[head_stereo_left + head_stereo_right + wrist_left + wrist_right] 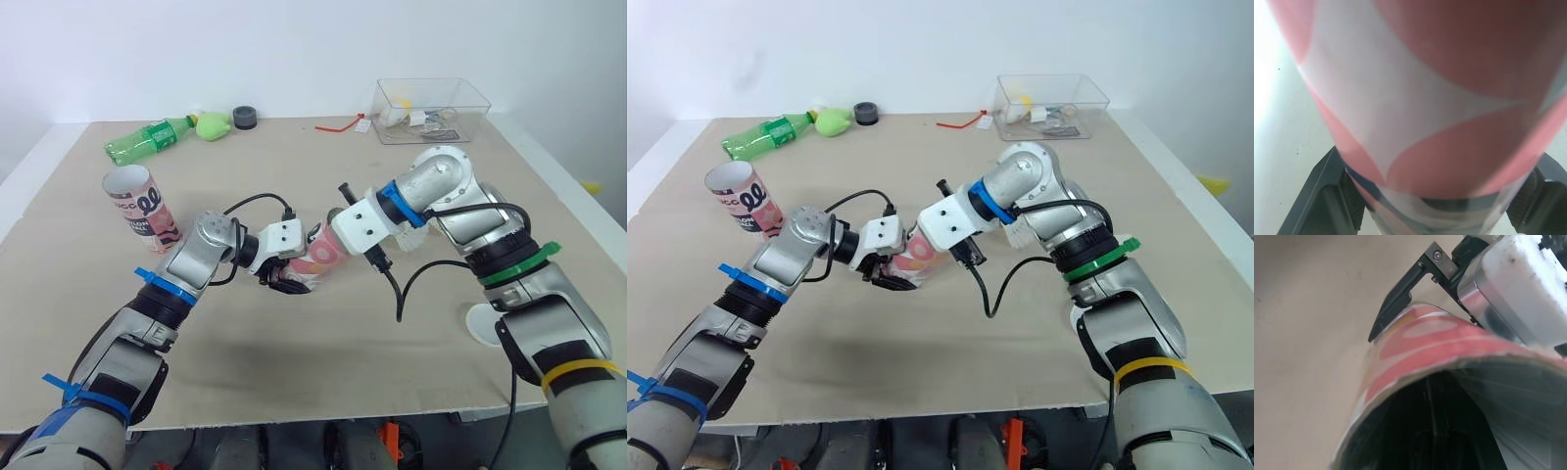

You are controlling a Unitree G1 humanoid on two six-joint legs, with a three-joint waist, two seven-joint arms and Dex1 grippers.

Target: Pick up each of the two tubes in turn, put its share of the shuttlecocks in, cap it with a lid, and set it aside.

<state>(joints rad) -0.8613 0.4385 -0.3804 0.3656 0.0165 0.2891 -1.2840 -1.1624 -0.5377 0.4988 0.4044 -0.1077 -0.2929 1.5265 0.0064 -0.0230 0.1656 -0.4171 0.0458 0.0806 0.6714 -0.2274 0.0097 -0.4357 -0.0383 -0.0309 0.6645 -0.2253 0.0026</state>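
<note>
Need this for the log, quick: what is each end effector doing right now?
Left end effector: closed on the pink-and-white cardboard tube.
Right end effector: at the tube's open end; closed.

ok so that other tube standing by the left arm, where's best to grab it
Grip the standing tube around its mid wall, coming in level from the side facing the left gripper, once that frees the held tube. It stands upright, open mouth up, so the rim stays clear.

Held tube (324,257) spans arms mid-table; upright tube (142,208) crowds left arm; near table (323,367) probably open.
</note>
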